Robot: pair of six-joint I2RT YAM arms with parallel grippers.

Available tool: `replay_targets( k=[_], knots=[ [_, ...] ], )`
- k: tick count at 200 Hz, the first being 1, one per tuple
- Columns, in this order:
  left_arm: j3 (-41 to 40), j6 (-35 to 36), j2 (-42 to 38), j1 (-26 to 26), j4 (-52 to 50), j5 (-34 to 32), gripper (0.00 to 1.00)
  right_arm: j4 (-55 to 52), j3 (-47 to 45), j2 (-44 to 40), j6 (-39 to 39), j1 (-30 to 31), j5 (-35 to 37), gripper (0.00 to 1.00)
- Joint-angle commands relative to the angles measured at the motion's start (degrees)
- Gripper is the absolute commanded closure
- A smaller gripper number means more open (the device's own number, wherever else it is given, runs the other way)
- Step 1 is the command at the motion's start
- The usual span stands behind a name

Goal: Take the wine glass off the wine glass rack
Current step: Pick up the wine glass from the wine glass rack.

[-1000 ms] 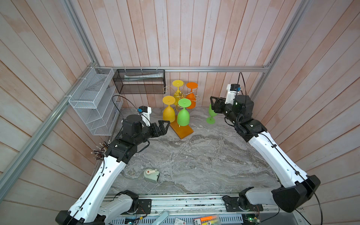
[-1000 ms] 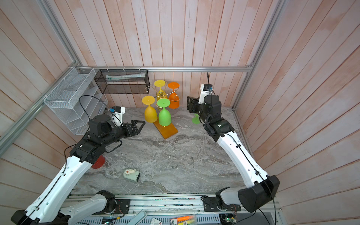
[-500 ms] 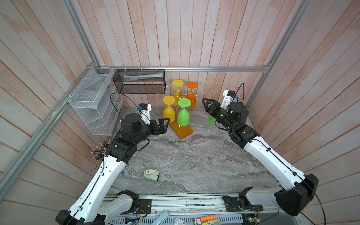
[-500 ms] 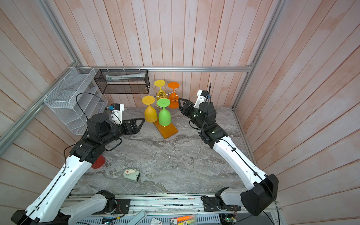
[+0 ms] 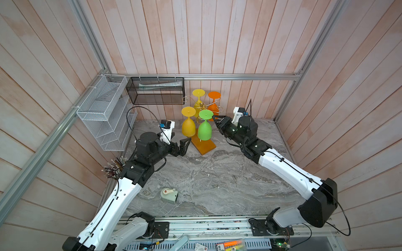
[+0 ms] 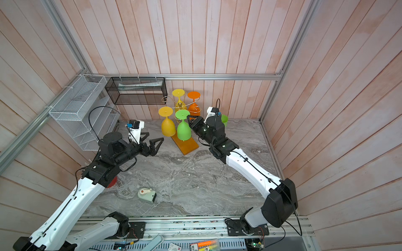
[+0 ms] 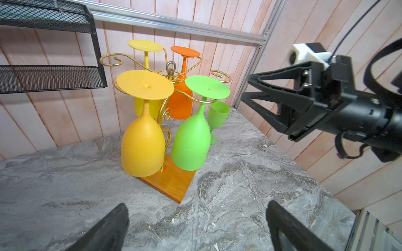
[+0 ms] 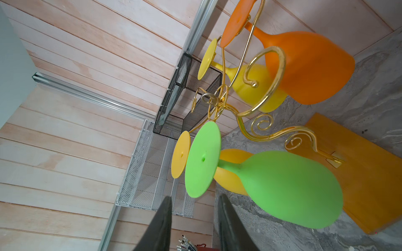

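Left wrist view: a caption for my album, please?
Green wine glass hanging upside down on the wine glass rack, right end effector nearby.

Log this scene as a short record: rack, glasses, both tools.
rack: gold wire stand on an orange-brown base, standing on the marble table
hanging upside down: green glass, amber glass, yellow glass, orange glass
off the rack: second green glass, upright on the table, apart from the rack
left tool: open, empty, facing the rack
right tool: jaws apart, empty, beside the hanging green glass's foot, not touching
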Motion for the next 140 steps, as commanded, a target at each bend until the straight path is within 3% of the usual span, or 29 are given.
replay_targets(
  k=[1,50,140],
  knots=[
    [-3.0,2.5,-2.5,0.2,5.6,3.1,0.0,2.4,2.0,1.6,3.5,0.5,1.1,0.7],
    [-6.7,2.4,-4.2,0.1,7.8,5.4,0.0,1.9,5.3,5.1,4.0,0.6,2.4,0.73],
    [-8.9,2.5,-5.2,0.1,9.3,5.1,0.0,2.5,9.4,9.6,5.2,0.1,2.6,0.94]
  ],
)
